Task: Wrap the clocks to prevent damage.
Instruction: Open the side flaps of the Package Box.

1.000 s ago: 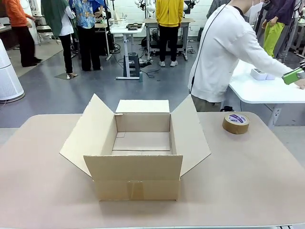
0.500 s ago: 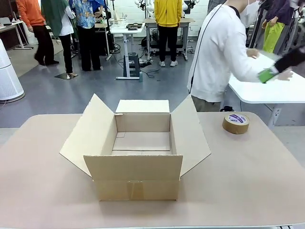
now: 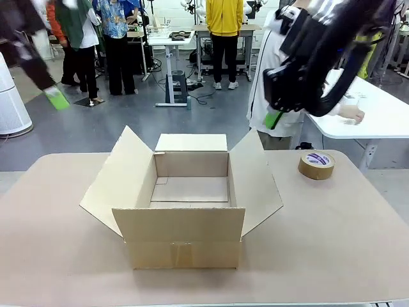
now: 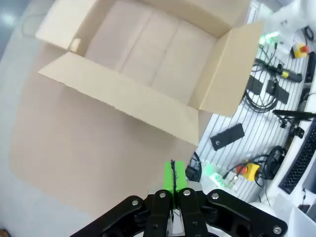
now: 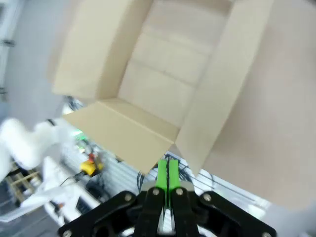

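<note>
Opening step, I judge: left hand [image 3: 57, 98] and right hand [image 3: 273, 119] hang high, fingers pressed together, holding nothing. The open box [image 3: 190, 192] sits in the middle of the surface [image 3: 345, 230], tape roll [image 3: 316, 164] far right. Where the clocks are I cannot tell; next calls for fetching one and some wrapping

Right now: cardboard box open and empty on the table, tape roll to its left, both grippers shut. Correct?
One thing is off: the tape roll lies to the right of the cardboard box, not its left, as the front view shows. The rest stands: the box is open and empty, and the left gripper and right gripper are both shut.
</note>
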